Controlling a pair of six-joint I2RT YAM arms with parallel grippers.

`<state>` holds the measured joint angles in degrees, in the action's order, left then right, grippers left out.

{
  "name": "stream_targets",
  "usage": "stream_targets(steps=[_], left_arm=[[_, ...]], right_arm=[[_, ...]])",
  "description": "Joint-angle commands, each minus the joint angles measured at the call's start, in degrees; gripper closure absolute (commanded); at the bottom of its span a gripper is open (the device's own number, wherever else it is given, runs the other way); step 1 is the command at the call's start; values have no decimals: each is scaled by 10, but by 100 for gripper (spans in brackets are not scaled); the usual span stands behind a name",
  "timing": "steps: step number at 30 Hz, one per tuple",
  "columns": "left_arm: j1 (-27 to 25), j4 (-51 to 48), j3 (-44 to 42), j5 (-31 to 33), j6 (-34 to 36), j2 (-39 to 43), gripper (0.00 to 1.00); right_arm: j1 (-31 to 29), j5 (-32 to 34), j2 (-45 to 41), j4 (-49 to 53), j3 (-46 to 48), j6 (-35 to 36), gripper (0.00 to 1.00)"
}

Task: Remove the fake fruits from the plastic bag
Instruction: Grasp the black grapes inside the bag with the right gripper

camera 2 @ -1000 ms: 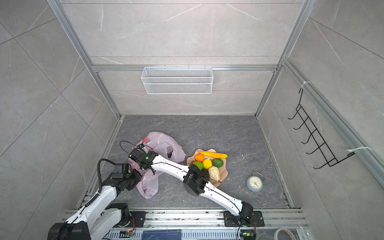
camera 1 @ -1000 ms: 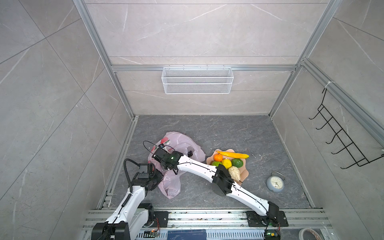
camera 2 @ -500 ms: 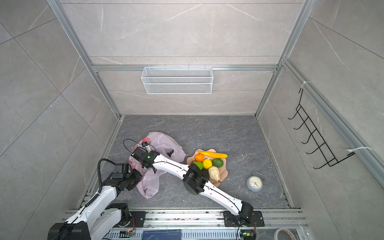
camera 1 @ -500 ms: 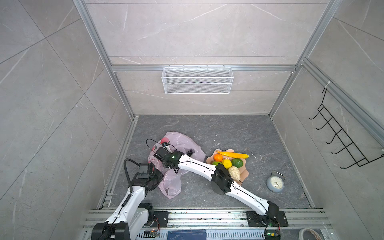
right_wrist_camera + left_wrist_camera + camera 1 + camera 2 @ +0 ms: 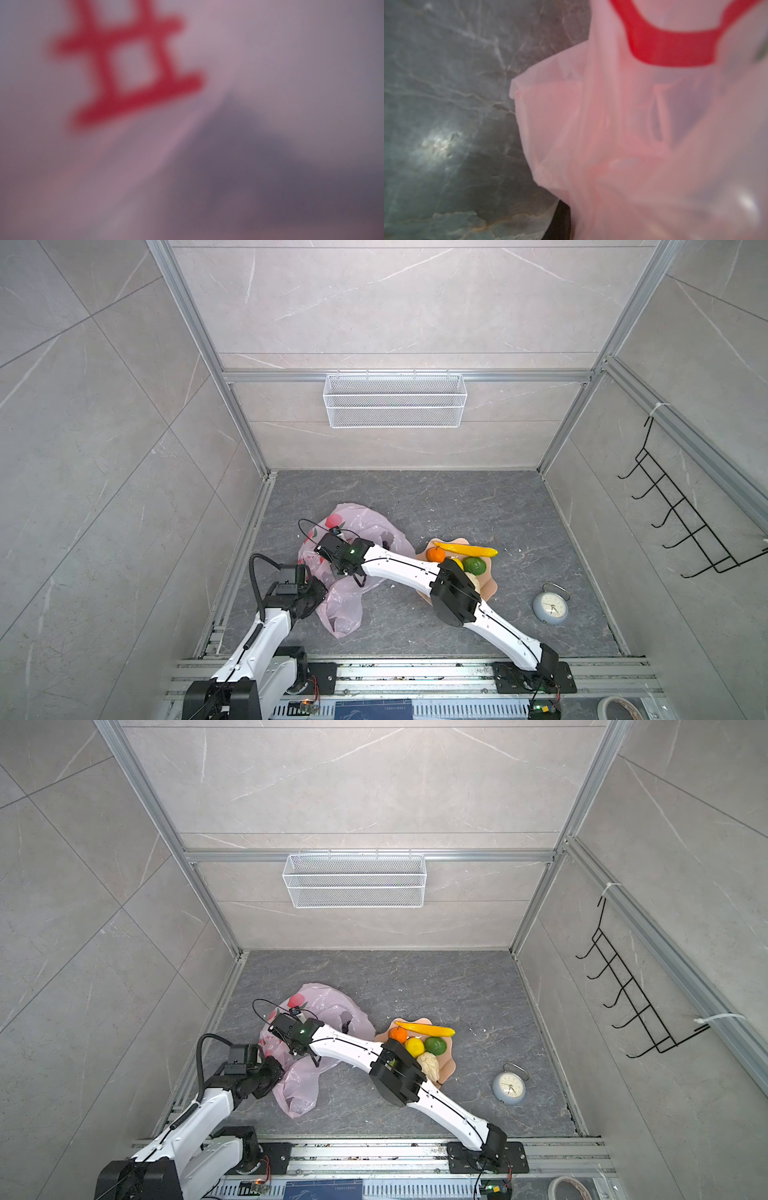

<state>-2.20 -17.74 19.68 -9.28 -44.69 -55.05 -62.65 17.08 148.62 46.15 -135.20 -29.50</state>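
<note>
Right arm (image 5: 399, 570) edged over plastic bag (image 5: 345, 614); fake fruits (image 5: 473, 565) fill plate (image 5: 489, 584).

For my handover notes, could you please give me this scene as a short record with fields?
Bag: pink plastic bag, crumpled on the grey surface, left of the plate
Plate: peach plate holding banana, orange, yellow fruit, green fruit, cream lumpy piece
Left gripper: shut on the bag's near edge
Right gripper: shut, down among the bag's folds; its hold is hidden
Fruit inside bag: cannot tell
Elsewhere: clock right of the plate; wire basket on the back wall
</note>
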Motion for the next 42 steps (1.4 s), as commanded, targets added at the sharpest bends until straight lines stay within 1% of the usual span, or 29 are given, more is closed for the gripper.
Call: stream_targets(steps=[1,5,7,8,10,13,14,17,22,24,27,31,38,40,42], left_arm=[[1,8,40,-16,41,-13,90],[-1,15,51,-28,43,-12,90],[-2,19,54,-34,44,-10,90],[-2,18,57,-34,45,-12,90],[-3,19,60,-34,43,-13,90],[-4,18,62,-31,44,-15,90],[-4,17,62,-29,45,-16,90],[-4,19,62,-29,44,-19,90],[-4,18,60,-28,43,-17,90],[-4,16,58,-26,44,-16,90],[-5,17,58,-27,43,-19,90],[-4,18,60,-28,43,-22,90],[-5,20,62,-25,44,-32,90],[-5,20,63,-23,42,-35,90],[-4,20,63,-22,41,-35,90]], right_arm=[[-1,-15,-52,-18,7,42,90],[2,9,-21,27,-50,70,87],[5,16,-1,44,-80,83,83],[6,19,8,50,-93,90,80],[8,27,22,69,-123,101,71],[16,16,33,73,-133,123,56],[20,13,38,77,-151,127,53],[29,10,53,86,-168,135,45],[45,-21,66,86,-162,155,25],[46,-31,70,83,-157,167,18],[48,-42,76,79,-153,175,13],[52,-50,89,80,-154,175,9],[56,-91,114,80,-164,195,7],[56,-91,126,87,-174,196,6],[56,-87,135,98,-185,194,9]])
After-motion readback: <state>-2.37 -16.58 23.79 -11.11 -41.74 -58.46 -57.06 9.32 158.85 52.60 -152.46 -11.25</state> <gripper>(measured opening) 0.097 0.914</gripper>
